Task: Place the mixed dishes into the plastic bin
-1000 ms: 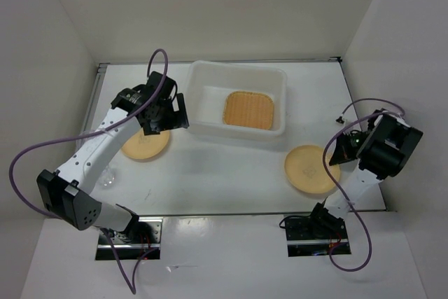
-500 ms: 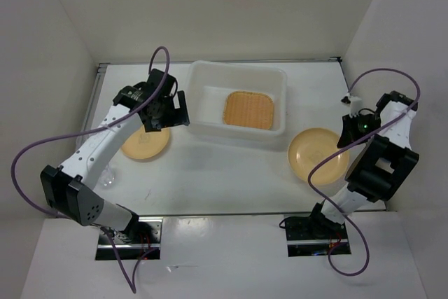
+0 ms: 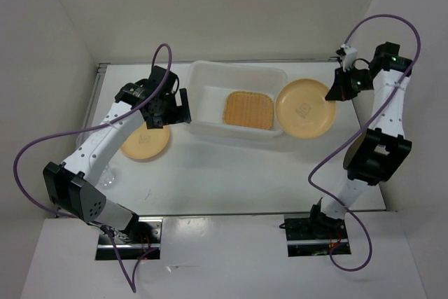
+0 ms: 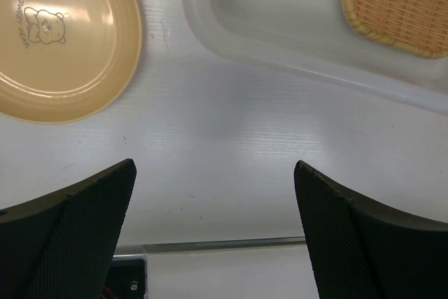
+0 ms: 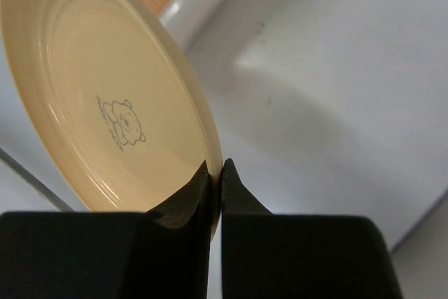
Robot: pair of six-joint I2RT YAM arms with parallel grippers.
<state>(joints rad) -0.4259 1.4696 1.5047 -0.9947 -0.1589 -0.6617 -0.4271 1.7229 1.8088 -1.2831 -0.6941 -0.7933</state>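
The right tool (image 5: pixel 216 166) was pinched tight on the rim of a round plate (image 3: pixel 304 108), holding it tilted at the right end of the bin (image 3: pixel 238 67). A woven plate (image 3: pixel 248 110) lay inside the bin. The left tool (image 4: pixel 213 169) gaped wide, gripping nothing, above the tabletop (image 4: pixel 224 138) between the bin and a second round plate (image 3: pixel 145 145).

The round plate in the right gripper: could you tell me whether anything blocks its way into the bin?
Nothing visible does. The right gripper holds the round plate at the bin's right rim; only the woven plate lies flat inside.
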